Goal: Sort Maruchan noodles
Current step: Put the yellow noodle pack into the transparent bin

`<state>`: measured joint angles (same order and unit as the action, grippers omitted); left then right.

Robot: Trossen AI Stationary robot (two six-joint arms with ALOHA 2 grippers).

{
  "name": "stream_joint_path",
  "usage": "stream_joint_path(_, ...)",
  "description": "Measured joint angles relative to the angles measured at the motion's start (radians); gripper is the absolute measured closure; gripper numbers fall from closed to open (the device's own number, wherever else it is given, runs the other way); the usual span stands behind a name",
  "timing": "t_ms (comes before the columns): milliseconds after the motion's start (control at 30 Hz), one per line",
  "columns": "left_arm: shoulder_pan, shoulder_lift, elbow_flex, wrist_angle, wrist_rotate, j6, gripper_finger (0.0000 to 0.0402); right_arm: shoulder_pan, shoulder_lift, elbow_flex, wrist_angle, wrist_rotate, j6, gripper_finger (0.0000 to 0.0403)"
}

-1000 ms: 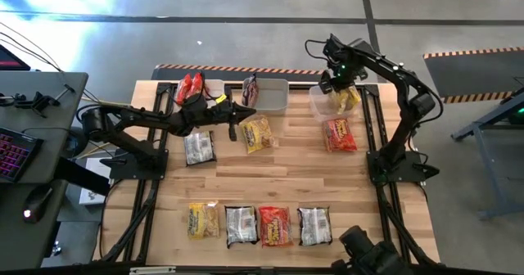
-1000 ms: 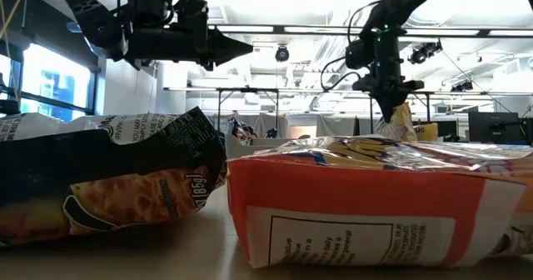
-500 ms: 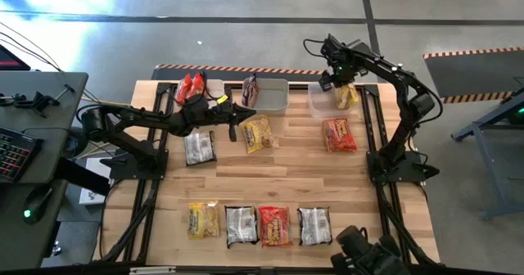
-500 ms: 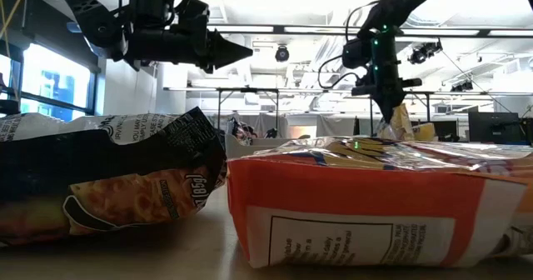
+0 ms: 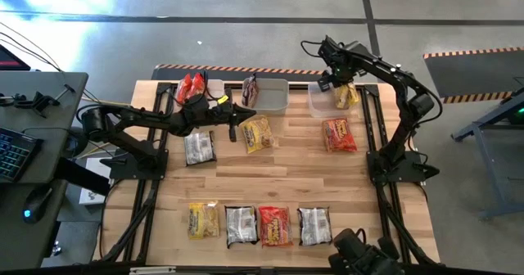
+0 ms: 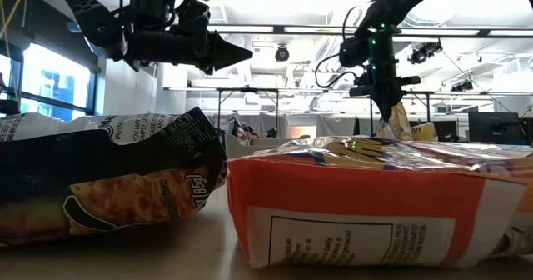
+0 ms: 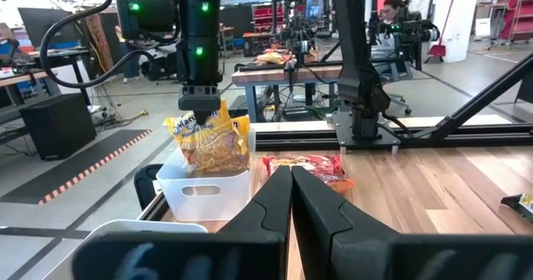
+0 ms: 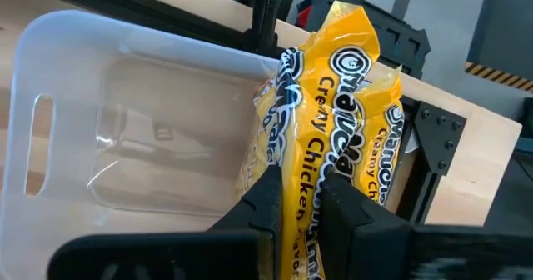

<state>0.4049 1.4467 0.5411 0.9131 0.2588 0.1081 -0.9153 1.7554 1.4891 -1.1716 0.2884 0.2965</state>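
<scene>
My right gripper [image 5: 337, 80] stands over the right-hand pale bin [image 5: 321, 105] at the table's far edge, shut on a yellow Maruchan noodle packet [image 8: 333, 113]. The packet's lower end is down inside the bin [image 7: 204, 188]. My left gripper [image 5: 248, 112] hovers shut and level above the table's middle with nothing in it, beside a loose yellow packet [image 5: 258, 133]. A silver packet [image 5: 199, 148] and a red packet [image 5: 340, 134] lie flat on the table. Several more packets [image 5: 258, 224] lie in a row by the near edge. My right gripper pinches the yellow packet near its upper end [image 7: 200, 118] between its two fingers [image 8: 266, 198]. The fingers come from above, pointing steeply down. The packet hangs nearly upright below them with its lower part inside the bin; whether it rests on the bin floor I cannot tell.
A left bin [image 5: 214, 87] holds red packets [image 5: 189, 87], and a middle bin [image 5: 274, 96] holds a dark brownish-purple packet [image 5: 249, 90]. Bare wood lies between the loose packets and the near row. Desks with a keyboard stand left of the table.
My right gripper has turned a little above the right bin while staying in place. The yellow packet has swung with it and now hangs more upright, closer to the bin's far side.
</scene>
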Motion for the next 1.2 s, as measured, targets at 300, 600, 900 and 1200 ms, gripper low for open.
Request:
stream_joint_path(300,0.0,0.0,0.0,0.0,0.0,0.0,0.0399,0.038,0.0,0.0,0.009,0.08,0.038,0.0375)
stream_joint_path(600,0.0,0.0,0.0,-0.005,0.0,0.006,0.0399,0.075,-0.006,-0.185,0.184,0.109,0.064,0.0375)
stream_joint_path(900,0.0,0.0,0.0,-0.002,0.0,0.017,0.0399,0.098,-0.061,-0.252,0.283,0.187,0.055,0.0375)
stream_joint_path(1200,0.0,0.0,0.0,0.0,0.0,0.016,0.0399,0.095,-0.081,-0.245,0.222,0.183,0.067,0.0345)
